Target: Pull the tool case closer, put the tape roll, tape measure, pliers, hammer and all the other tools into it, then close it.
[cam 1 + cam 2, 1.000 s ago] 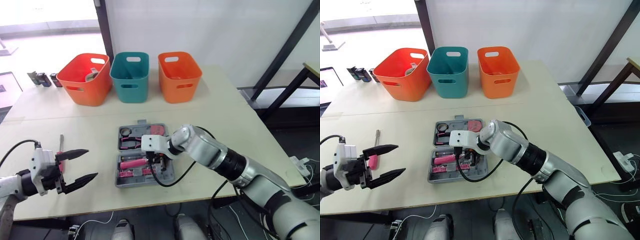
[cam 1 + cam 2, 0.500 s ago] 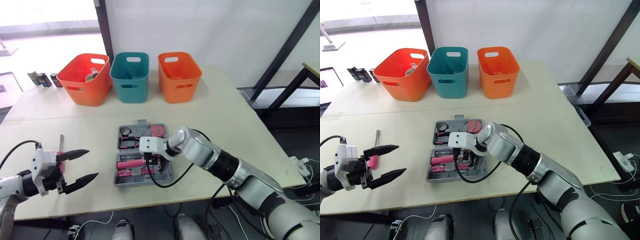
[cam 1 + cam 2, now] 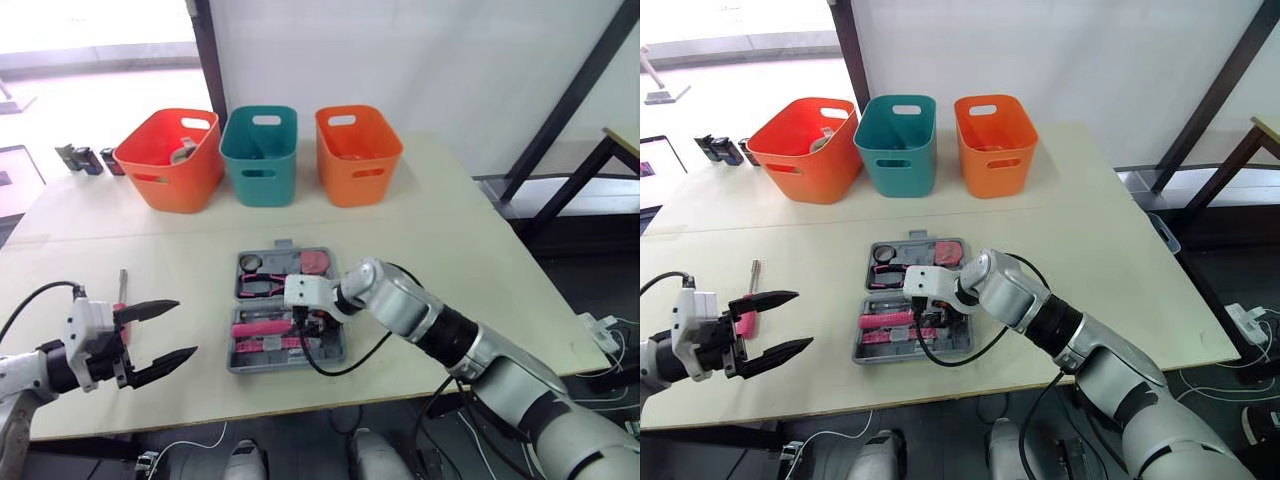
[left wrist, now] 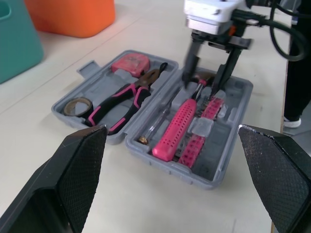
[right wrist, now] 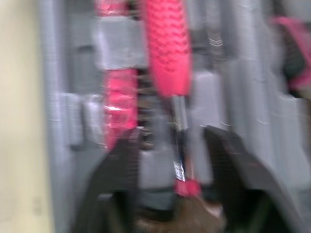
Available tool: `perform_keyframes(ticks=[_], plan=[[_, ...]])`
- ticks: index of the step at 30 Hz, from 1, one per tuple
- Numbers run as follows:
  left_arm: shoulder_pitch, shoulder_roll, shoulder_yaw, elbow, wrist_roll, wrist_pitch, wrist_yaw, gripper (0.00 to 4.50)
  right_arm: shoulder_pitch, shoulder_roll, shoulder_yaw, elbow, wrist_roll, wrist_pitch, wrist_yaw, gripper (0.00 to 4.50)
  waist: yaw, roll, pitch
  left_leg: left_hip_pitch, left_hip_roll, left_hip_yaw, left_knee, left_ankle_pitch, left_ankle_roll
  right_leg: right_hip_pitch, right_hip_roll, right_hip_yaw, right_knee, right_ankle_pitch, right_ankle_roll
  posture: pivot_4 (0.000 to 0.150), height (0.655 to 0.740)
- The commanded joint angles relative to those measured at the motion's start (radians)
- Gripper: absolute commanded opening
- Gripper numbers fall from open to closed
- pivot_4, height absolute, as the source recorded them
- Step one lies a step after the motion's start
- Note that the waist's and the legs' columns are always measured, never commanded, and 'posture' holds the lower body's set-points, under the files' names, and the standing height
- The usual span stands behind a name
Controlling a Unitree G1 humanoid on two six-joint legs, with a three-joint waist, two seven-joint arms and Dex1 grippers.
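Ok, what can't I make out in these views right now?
Right wrist view: motion blur; whether the hammer sits in its slot is unclear.
Right eye view: the left gripper covers part of the pink-handled tool; type unclear.
Left eye view: the left orange basket rim hides most of a grey object.

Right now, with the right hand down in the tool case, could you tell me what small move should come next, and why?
Probably close the right hand on the hammer, to seat it in the tool case: the hand stands open astride the hammer, which lies in the case. A pink-handled tool lies on the table by the open left hand.
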Motion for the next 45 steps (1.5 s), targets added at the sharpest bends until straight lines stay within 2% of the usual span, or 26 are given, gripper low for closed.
perform_keyframes(ticks=[1,6,7,9,14,29,36,45], plan=[[-0.007,-0.001,0.009,-0.003,-0.001,-0.019,0.0,4.5,-0.009,0.014,-0.047,-0.024,-0.002,-0.008,-0.003,3.6,0.0,0.0,0.0,-0.001,0.0,0.0,0.0,0.0,0.0,0.0,0.0,0.0,0.0,0.0,0.0,0.15,0.74],[-0.019,-0.002,0.001,0.003,0.002,-0.02,0.0,4.5,-0.014,0.033,-0.116,-0.048,0.03,0.008,0.003,3.6,0.002,0.0,0.0,-0.001,0.0,0.0,0.0,0.0,0.0,-0.001,0.0,0.0,0.0,0.0,0.0,0.15,0.74],[-0.021,-0.002,-0.001,0.005,0.003,-0.021,0.0,4.5,-0.005,0.047,-0.135,-0.056,0.046,0.014,0.003,3.35,0.002,0.0,0.0,-0.001,0.0,0.0,0.0,0.0,0.0,-0.001,0.0,0.0,0.0,0.0,0.0,0.15,0.74],[-0.024,-0.003,-0.003,0.008,0.004,-0.022,-0.001,4.5,0.008,0.067,-0.155,-0.069,0.067,0.023,0.001,2.7,0.001,0.0,0.0,-0.001,0.0,0.0,0.0,0.0,0.0,-0.001,0.0,0.0,0.0,0.0,0.0,0.15,0.74],[-0.032,-0.005,-0.004,0.015,0.008,-0.023,-0.004,4.5,0.044,0.108,-0.172,-0.081,0.093,0.018,-0.007,0.11,0.002,0.0,0.0,-0.001,0.0,0.0,0.0,0.0,0.0,-0.001,0.0,0.0,0.0,0.0,0.0,0.15,0.74],[-0.045,-0.002,-0.011,0.015,0.011,-0.021,0.001,4.5,0.12,0.16,-0.174,0.125,0.05,-0.131,-0.08,0.04,-0.001,0.0,0.0,-0.001,0.0,0.0,0.0,0.0,0.0,0.0,0.001,0.0,0.0,0.0,0.0,0.15,0.74],[-0.044,-0.001,-0.009,0.009,0.01,-0.019,0.003,4.5,0.125,0.177,-0.167,0.234,0.025,-0.101,-0.095,0.04,-0.001,0.0,0.0,0.004,0.0,0.0,0.0,0.0,0.0,0.004,0.001,0.0,0.0,0.0,0.0,0.15,0.74],[-0.044,0.0,-0.014,-0.005,0.01,-0.013,0.013,4.5,0.165,0.147,-0.059,0.287,-0.052,-0.089,-0.043,0.04,0.003,-0.001,-0.012,0.007,0.0,0.0,-0.001,0.0,0.0,0.007,0.0,0.0,-0.002,-0.001,0.001,0.15,0.74]])
